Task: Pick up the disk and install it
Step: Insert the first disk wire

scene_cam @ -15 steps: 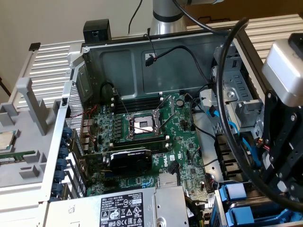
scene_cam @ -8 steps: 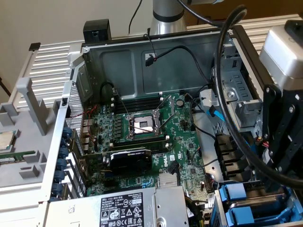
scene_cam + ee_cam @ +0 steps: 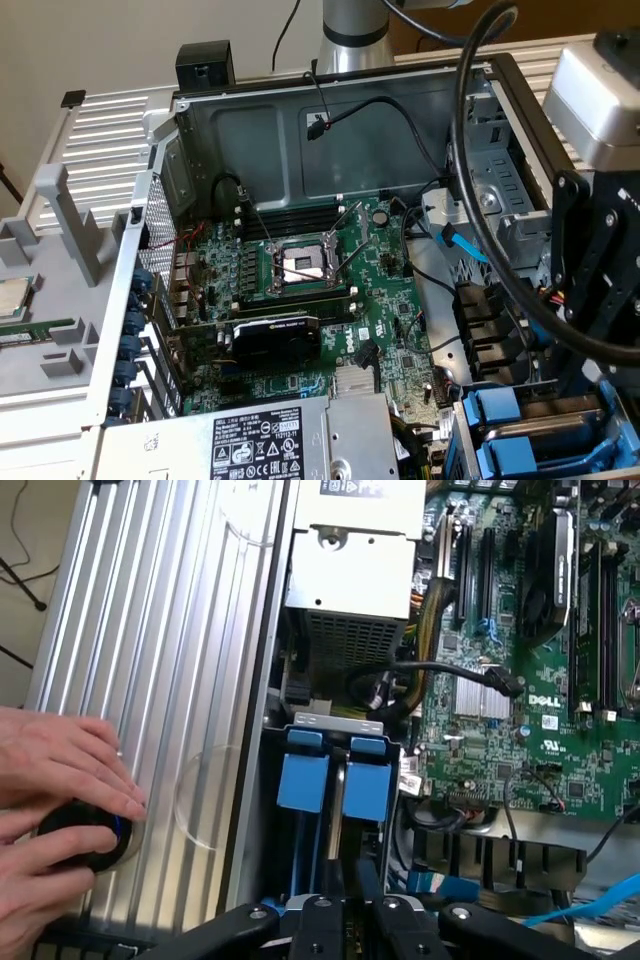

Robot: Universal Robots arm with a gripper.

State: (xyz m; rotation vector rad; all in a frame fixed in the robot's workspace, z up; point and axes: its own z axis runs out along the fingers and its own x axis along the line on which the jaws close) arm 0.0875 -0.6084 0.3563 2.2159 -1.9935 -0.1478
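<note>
The gripper (image 3: 350,920) hangs directly over the drive bay; whether its fingers are spread or closed I cannot tell. Just beyond them, at lower centre of the wrist view, the disk (image 3: 303,780) stands on edge in the bay, blue frame uppermost, long axis running away from the fingers. A person's hand (image 3: 60,800) rests on a black knob (image 3: 85,830) at lower left.

The motherboard (image 3: 330,290) is showing deep green with a black graphics card (image 3: 275,340) sitting on it. The drive trays (image 3: 330,780) are looking bright blue, the power-supply box (image 3: 270,440) is shining silver with a black-and-white warning label (image 3: 262,450), and a light-blue cable (image 3: 462,245) is popping against the grey case (image 3: 290,130). The ribbed panel (image 3: 170,680) is gleaming pale silver.
</note>
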